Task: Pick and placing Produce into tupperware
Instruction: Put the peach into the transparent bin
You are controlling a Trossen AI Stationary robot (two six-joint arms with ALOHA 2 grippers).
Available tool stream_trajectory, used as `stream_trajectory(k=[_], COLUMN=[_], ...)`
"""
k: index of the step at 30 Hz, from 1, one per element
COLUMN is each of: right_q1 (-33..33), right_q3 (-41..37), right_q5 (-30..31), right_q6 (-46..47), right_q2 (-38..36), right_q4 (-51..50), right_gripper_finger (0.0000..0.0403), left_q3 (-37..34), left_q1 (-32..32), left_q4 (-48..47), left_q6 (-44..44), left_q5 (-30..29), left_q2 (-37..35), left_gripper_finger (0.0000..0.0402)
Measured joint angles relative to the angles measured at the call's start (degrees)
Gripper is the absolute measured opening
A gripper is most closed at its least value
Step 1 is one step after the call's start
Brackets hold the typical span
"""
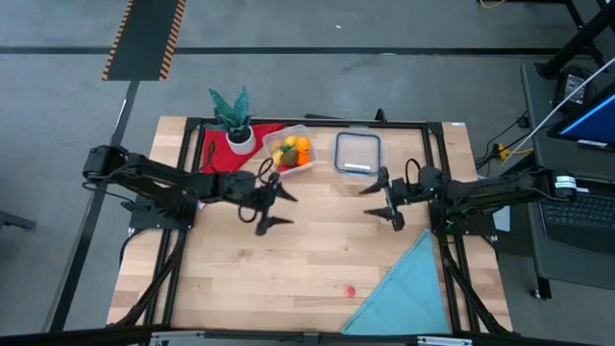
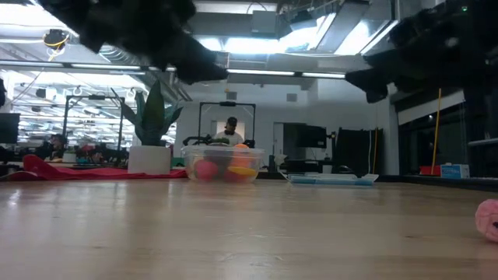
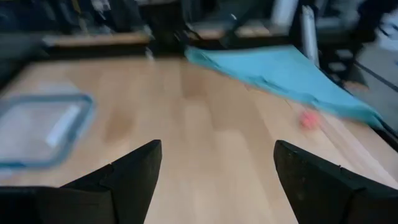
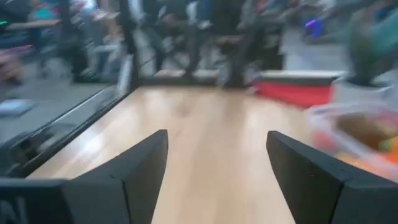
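The clear tupperware (image 1: 292, 151) stands at the table's far middle with orange, yellow and green produce inside; it also shows in the low view (image 2: 223, 165) and the right wrist view (image 4: 357, 140). One small pink-red piece of produce (image 1: 351, 289) lies on the table near the front, beside the teal cloth; it also shows in the low view (image 2: 488, 219) and the left wrist view (image 3: 309, 119). My left gripper (image 1: 272, 205) is open and empty above the table's middle. My right gripper (image 1: 382, 202) is open and empty, right of centre.
A flat clear lid with a blue-grey rim (image 1: 357, 152) lies right of the tupperware. A potted plant (image 1: 233, 118) stands on a red cloth (image 1: 216, 144) at the far left. A teal cloth (image 1: 408, 288) covers the near right corner. People show in the room behind.
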Motion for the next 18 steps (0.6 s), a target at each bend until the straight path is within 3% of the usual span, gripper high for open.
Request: stream_trajectory(k=[6, 12, 15, 18], right_q1=[2.28, 5.88, 7.98, 10.51], right_q3=[1.48, 2.45, 4.1, 8.3], right_q5=[-2.59, -5.4, -6.72, -3.78], right_q6=[1.16, 3.55, 6.45, 9.13], right_q2=[-0.6, -0.54, -0.58, -0.54], right_q4=[-10.66, -14.7, -20.2, -34.38], right_gripper_finger=[0.0275, 0.0275, 0.0275, 0.0275], left_q3=[-1.97, -1.97, -1.97, -1.97], left_q1=[-1.56, -1.19, -1.42, -1.48], left_q4=[-0.43, -0.81, -1.17, -1.35], left_q6=[1.48, 1.45, 1.25, 1.16], left_q5=[2.66, 13.18, 12.96, 10.11], left_q2=[-0.53, -0.37, -0.35, -0.35], left_gripper_finger=[0.0302, 0.0302, 0.0302, 0.0302])
